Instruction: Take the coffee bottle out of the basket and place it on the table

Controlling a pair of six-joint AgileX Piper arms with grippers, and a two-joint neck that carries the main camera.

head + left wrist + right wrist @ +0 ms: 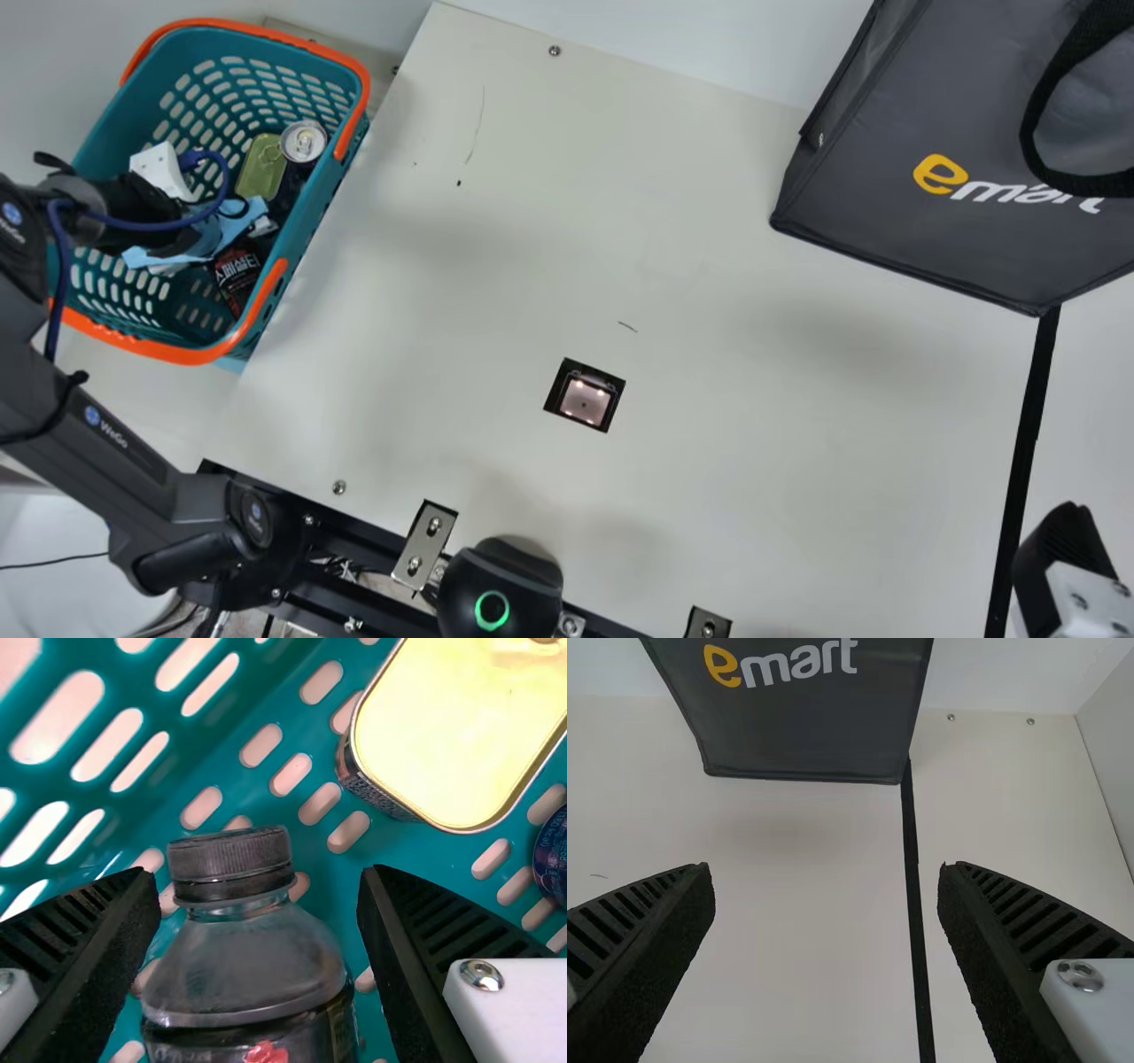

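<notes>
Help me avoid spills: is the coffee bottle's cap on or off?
On: the black cap sits atop the coffee bottle in the left wrist view.

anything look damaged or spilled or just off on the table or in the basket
I see no spill, and the dark see-through plastic bottle has its ribbed black cap on. The one oddity is a few thin dark marks on the cream tabletop, scratches or pen lines, I can't tell which.

- Teal plastic basket with orange handles [182, 354]: at the left edge of the cream desk [709, 266].
- Flat olive-green tin [262, 167], round silver-topped can [303, 142]: side by side inside.
- Dark grey fabric bag [930, 213]: far right.
- Black left gripper [164, 217]: over the basket.
</notes>
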